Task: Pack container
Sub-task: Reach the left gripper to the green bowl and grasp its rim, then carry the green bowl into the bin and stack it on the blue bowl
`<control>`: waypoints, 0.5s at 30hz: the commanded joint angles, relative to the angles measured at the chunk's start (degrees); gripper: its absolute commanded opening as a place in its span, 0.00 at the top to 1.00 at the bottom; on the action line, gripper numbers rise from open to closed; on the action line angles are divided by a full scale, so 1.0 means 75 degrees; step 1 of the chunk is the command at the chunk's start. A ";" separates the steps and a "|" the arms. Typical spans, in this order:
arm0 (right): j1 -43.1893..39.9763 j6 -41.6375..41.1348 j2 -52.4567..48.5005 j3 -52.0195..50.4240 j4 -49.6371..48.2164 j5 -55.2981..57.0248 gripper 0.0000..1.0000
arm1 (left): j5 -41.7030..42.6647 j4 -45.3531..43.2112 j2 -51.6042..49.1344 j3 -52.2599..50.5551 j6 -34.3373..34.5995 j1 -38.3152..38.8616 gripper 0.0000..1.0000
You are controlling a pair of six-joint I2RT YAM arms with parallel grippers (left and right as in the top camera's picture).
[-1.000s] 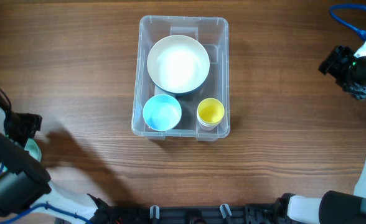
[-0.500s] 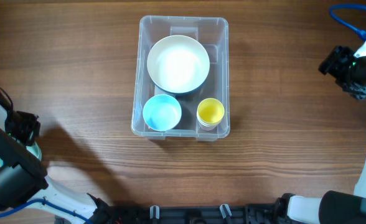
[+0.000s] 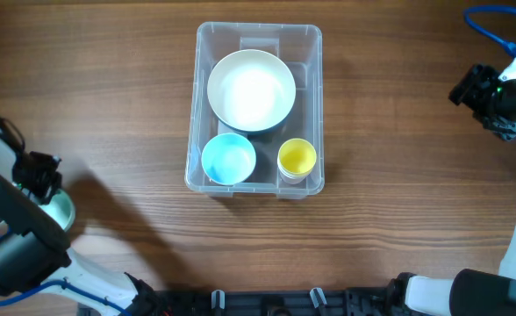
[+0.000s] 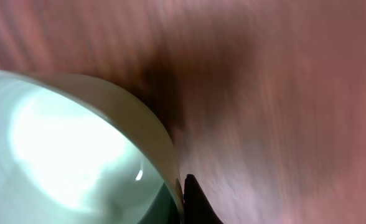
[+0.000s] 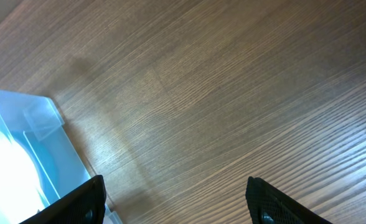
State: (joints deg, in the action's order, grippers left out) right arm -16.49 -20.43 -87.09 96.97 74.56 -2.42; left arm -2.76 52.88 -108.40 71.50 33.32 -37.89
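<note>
The clear plastic container (image 3: 258,29) stands at mid-table, holding a white bowl (image 3: 251,89), a light blue bowl (image 3: 229,159) and a yellow cup (image 3: 297,159). At the table's left edge my left gripper (image 3: 50,189) is shut on the rim of a pale green bowl (image 3: 62,211), mostly hidden under the arm. In the left wrist view the pale green bowl (image 4: 65,143) fills the left side, and my left gripper (image 4: 180,202) pinches its rim with one dark finger (image 4: 197,204) outside. My right gripper (image 3: 484,93) hovers open at the far right, and its wrist view shows my right gripper (image 5: 177,205) empty over bare wood.
A corner of the container (image 5: 21,124) shows at the left of the right wrist view. A blue cable (image 3: 495,22) loops at the top right. Wooden tabletop (image 3: 398,175) surrounds the container on all sides.
My left gripper has closed onto the pale green bowl's rim. The left arm shifted slightly, and more of the bowl shows beside it. The right arm has not moved.
</note>
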 commanded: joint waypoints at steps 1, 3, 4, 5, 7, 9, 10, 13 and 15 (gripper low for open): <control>0.0017 0.0105 0.0154 -0.0012 -0.0009 -0.0061 0.27 | 0.0892 0.0146 0.0985 0.0082 -0.0012 0.0994 0.96; 0.0017 0.0102 0.0154 -0.0012 -0.0012 -0.0061 0.27 | 0.1145 0.0490 0.1696 0.0443 -0.0015 0.1784 0.96; 0.0017 0.0102 0.0154 -0.0012 -0.0012 -0.0061 0.27 | 0.1139 0.0766 0.2157 0.0822 -0.0015 0.2433 0.96; 0.0017 0.0102 0.0154 -0.0012 -0.0012 -0.0061 0.27 | 0.1134 0.0941 0.2436 0.1142 -0.0044 0.2938 0.96; 0.0017 0.0102 0.0154 -0.0012 -0.0015 -0.0061 0.27 | 0.1049 0.1311 0.2818 0.1868 -0.0128 0.4010 0.96; 0.0017 0.0102 0.0154 -0.0012 -0.0015 -0.0061 0.27 | 0.0513 0.1912 0.2911 0.2894 -0.0125 0.5394 0.96; 0.0017 0.0099 0.0154 -0.0012 -0.0009 -0.0061 0.27 | 0.0294 0.2145 0.2873 0.3372 -0.0125 0.6175 0.96; 0.0017 0.0102 0.0154 -0.0012 -0.0015 -0.0061 0.27 | 0.0271 0.2136 0.2850 0.3707 -0.0128 0.7568 0.96; 0.0017 0.0099 0.0154 -0.0012 -0.0015 -0.0061 0.27 | 0.0268 0.2098 0.2757 0.3707 -0.0128 0.8381 0.96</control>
State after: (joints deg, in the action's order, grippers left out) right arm -16.49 -20.43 -87.09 96.97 74.56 -2.57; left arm 0.89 68.38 -86.98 98.74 33.10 17.45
